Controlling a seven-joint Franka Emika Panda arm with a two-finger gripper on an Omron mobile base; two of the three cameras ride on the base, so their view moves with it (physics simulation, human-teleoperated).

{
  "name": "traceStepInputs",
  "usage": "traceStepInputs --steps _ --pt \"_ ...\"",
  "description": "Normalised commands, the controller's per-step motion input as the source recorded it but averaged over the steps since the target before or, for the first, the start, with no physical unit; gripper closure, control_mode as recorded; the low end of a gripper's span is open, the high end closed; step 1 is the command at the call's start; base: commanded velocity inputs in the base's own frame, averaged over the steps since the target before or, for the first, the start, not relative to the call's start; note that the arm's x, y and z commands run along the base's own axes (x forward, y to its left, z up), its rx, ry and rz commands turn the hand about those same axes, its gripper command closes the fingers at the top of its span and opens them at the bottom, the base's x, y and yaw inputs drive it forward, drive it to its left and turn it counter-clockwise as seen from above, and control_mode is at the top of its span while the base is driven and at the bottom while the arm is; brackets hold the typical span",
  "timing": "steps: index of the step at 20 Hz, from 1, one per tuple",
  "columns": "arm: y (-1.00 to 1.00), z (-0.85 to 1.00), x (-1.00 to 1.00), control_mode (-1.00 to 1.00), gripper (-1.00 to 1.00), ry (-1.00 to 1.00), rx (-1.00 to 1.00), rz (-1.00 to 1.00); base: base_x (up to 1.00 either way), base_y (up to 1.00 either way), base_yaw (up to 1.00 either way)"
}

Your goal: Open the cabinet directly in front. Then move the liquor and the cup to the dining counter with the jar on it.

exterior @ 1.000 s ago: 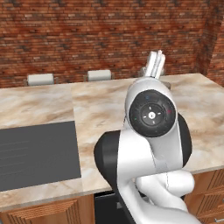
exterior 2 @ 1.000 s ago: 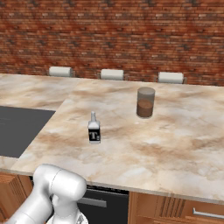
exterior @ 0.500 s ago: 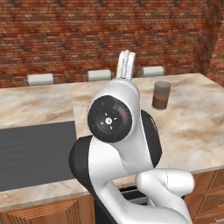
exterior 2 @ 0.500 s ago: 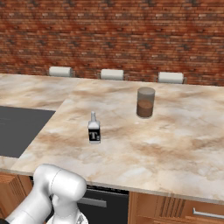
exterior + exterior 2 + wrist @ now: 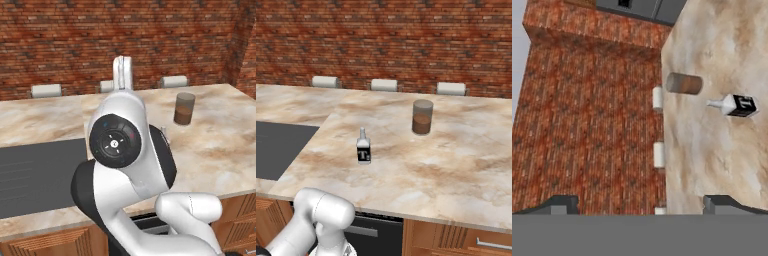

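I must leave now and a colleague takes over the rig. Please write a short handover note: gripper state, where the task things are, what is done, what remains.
Gripper: open, holding nothing, raised over the dining counter.
Liquor: stands upright on the dining counter, left of the jar and nearer the robot, not touching it.
Done: the liquor is delivered to the counter with the jar.
Left: the cup is not on this counter; bring it and set it here too. The cabinet's state cannot be judged from here.
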Motion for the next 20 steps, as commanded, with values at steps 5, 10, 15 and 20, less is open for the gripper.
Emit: traceStepInputs --steps 5,10,15,20 --pt "0.22 0.00 0.01 -1.00 -1.00 0.04 -0.04 0.08 0.00 0.00 0.00" --pt "0.14 0.00 0.00 1.00 -1.00 0.01 0.00 0.03 -0.01 0.24 0.02" --pt "0.00 0.00 0.00 1.00 -1.00 0.00 0.00 0.00 -0.01 0.80 0.15" --pt "0.00 0.00 0.00 1.00 -1.00 0.00 0.00 0.00 -0.03 0.93 0.19"
